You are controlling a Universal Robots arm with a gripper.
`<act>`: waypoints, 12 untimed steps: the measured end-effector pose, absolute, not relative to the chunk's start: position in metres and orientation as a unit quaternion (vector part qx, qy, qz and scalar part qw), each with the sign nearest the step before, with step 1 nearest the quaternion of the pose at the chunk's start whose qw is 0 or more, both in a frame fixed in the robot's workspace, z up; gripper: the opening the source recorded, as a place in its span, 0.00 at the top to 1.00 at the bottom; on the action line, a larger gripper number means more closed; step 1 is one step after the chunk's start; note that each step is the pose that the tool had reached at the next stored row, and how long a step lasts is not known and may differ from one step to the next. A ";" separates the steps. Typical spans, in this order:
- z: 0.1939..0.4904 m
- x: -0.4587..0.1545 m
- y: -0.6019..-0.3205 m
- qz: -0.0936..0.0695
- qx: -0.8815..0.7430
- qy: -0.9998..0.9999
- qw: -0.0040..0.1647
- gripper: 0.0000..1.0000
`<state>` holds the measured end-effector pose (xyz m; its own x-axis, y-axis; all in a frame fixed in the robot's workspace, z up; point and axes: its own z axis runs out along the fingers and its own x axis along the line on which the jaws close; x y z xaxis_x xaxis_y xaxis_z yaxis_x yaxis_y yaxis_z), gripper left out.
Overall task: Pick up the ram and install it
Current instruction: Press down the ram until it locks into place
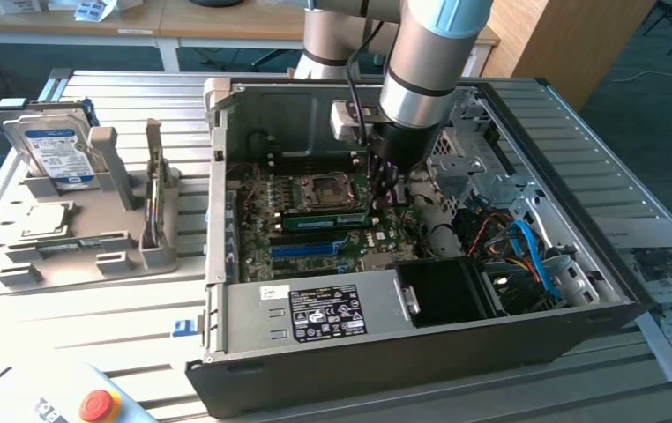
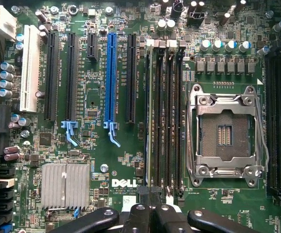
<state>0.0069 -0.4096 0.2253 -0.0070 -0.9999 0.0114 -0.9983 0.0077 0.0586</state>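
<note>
The ram (image 1: 322, 220) is a thin green stick standing on edge in a memory slot beside the CPU socket (image 1: 318, 189), inside the open computer case. From the wrist camera it is seen edge-on as a narrow line (image 2: 150, 116) among the dark memory slots. My gripper (image 1: 385, 198) reaches down into the case at one end of the stick. In the wrist view its black fingertips (image 2: 150, 193) are shut together directly over that end of the ram. I cannot tell whether they touch it.
A long blue slot (image 2: 111, 73) and black slots lie beside the memory slots. The case walls (image 1: 212, 176), drive cage and cables (image 1: 525, 247) crowd the arm. A grey fixture (image 1: 89, 264) with a hard drive (image 1: 60, 150) stands at the exterior view's left.
</note>
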 end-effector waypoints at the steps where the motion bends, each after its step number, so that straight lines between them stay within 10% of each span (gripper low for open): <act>1: 0.225 0.007 -0.410 -0.017 0.704 -0.709 0.025 0.89; 12: 0.224 0.007 -0.410 -0.017 0.704 -0.709 0.025 0.89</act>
<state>0.0070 -0.4096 0.2238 -0.0069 -0.9999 0.0115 -0.9983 0.0076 0.0586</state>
